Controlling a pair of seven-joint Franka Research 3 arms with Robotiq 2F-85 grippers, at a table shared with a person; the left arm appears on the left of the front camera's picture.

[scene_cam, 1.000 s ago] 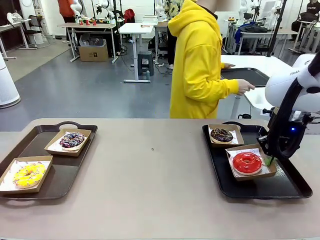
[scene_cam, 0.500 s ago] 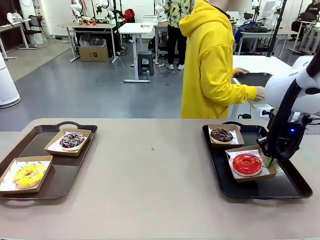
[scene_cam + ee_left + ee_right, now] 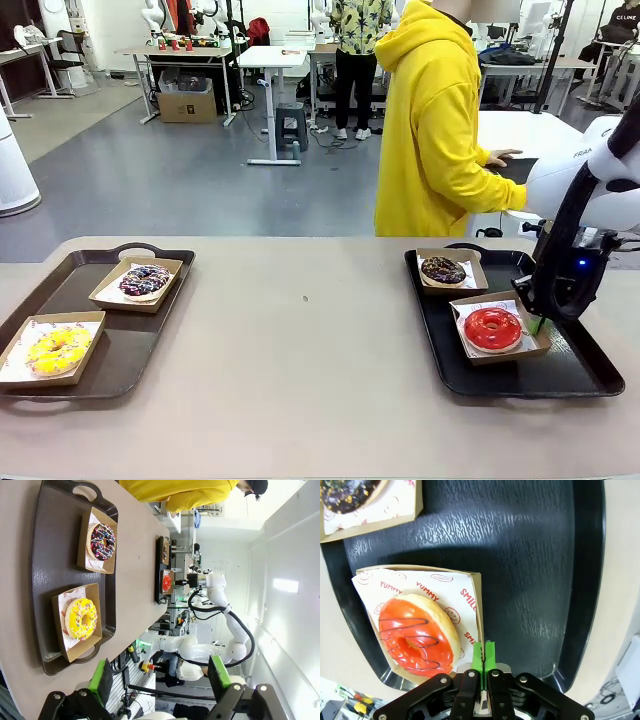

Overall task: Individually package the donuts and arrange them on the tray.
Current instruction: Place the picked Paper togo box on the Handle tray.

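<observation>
Pinching the right-hand wall of the red donut's box (image 3: 420, 622), the right gripper (image 3: 483, 657) has its green pads pressed together over the cardboard edge at the lower centre of the right wrist frame; the red-glazed donut (image 3: 417, 635) lies just left of the pads, inside the box, on the black tray (image 3: 530, 555); the held wall runs up the frame, in line with the fingers. In the front frame this box sits at lower right, the chocolate donut (image 3: 443, 270) behind it; the right arm is far nearer than the left. The left gripper (image 3: 159, 680) hangs wide apart, grasping nothing, off to the side of the other tray (image 3: 47, 555) with the yellow donut (image 3: 81, 619) and a sprinkled chocolate one (image 3: 102, 541). Compared with a second ago, the red donut's box has barely moved; the person (image 3: 440, 130) has stepped right.
</observation>
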